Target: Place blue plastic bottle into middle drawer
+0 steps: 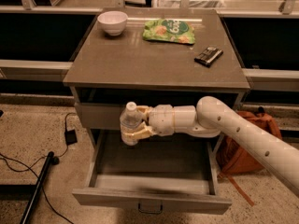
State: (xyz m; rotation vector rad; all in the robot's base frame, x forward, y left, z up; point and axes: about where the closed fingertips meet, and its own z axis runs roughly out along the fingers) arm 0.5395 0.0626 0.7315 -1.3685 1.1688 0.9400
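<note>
The blue plastic bottle, clear with a white cap, is held upright in my gripper. The cream fingers are shut around its body. It hangs over the back left part of the open middle drawer, in front of the closed upper drawer front. The middle drawer is pulled far out; its grey tray shows nothing inside, and a small dark handle sits at its front centre. My white arm reaches in from the right.
On the cabinet top stand a white bowl, a green snack bag and a small dark packet. An orange backpack leans at the right. Black cables lie on the floor at the left.
</note>
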